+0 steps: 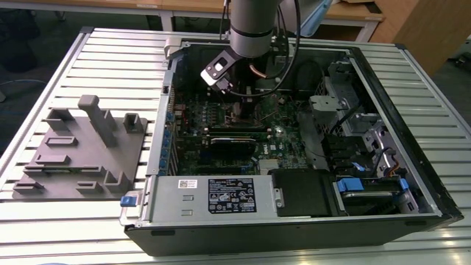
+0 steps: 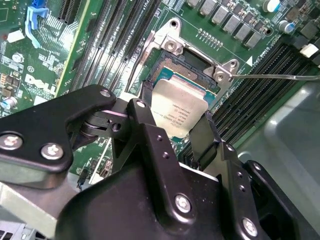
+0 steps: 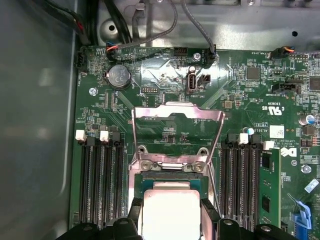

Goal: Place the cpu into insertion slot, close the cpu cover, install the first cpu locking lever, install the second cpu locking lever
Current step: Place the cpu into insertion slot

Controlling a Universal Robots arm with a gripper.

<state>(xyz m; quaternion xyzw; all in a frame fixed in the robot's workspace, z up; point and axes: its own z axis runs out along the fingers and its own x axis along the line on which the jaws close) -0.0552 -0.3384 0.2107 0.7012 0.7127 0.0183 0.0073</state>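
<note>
Second wrist view: cpu (image 2: 180,112) flat, print-side up

A slatted metal table (image 1: 110,49) carries an open computer case (image 1: 294,234) lying on its side. Just beside it, on the exterior view's left, sits a grey moulded block (image 1: 81,165).

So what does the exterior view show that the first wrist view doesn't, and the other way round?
Exterior view: the whole open computer case, its white-labelled power supply box, the grey fixture block beside it on the slatted table, and the arm reaching in.

First wrist view: the cpu held in the gripper over the insertion slot, the cpu cover standing open, and a coin battery.

Shared: the green motherboard.
</note>
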